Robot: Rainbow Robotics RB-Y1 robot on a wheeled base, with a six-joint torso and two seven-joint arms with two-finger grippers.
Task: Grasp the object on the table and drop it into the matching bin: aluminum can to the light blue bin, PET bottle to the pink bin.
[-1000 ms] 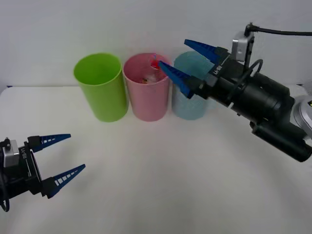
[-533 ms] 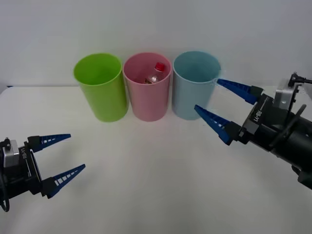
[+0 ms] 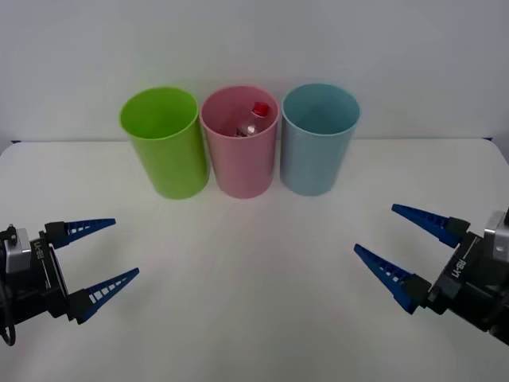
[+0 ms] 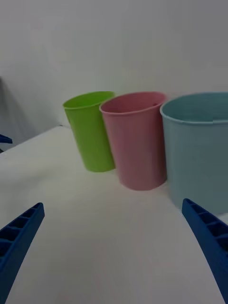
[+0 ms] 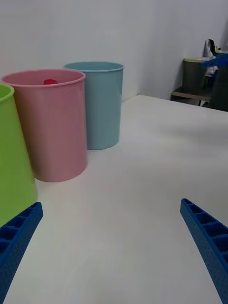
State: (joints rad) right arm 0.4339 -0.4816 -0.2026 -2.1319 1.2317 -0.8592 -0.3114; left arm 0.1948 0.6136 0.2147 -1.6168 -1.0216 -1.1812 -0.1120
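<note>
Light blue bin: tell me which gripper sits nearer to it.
Right. The right gripper is open, forward-right of the light blue bin; the left gripper waits open across the table, beyond the lime green bin.

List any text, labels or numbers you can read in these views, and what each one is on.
White print on the black body of the left gripper: too small and blurred to read.
White print on the black body of the right gripper: also too blurred to read.
PET bottle in the pink bin: no label legible.
Lime green bin, light blue bin, table: no markings.
</note>
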